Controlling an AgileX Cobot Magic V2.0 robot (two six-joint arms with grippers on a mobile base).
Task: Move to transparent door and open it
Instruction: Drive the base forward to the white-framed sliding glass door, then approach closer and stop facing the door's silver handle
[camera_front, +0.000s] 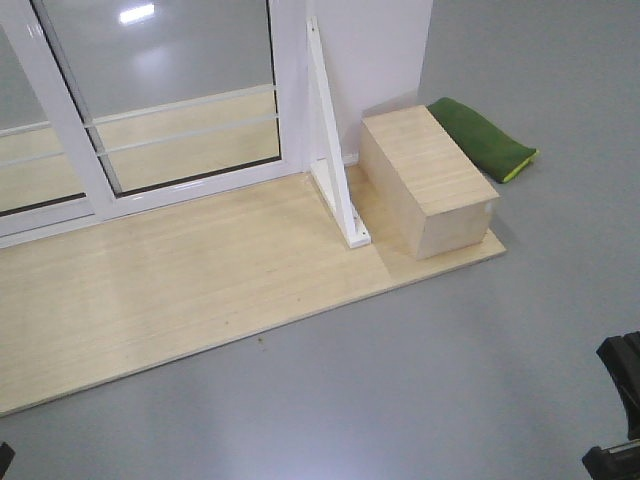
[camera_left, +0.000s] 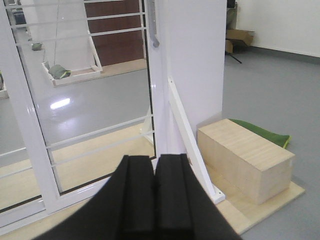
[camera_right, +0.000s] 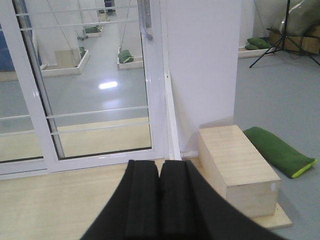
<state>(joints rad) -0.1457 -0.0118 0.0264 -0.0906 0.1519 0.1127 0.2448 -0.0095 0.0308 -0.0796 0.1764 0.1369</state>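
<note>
**Door closed against column — both grippers pressed together**

The transparent door is seen ahead in both wrist views. It stands at the back edge of a light wooden platform. Its curved silver-grey handle is mounted high on the right stile, and that stile lies against the white column. A handle-less barred glass panel stands to the door's left.

A slanted white brace is fixed just right of the door, with its foot on the platform. A pale wooden box is set beside the brace at the platform's right end. A green cushion lies on the grey floor just behind the box.

The left gripper is recorded with its pads pressed together, only a seam showing between them. It is held well apart from the door. The right gripper is in the same state — pads together, pointed toward the door's lower right corner and touching nothing.
</note>
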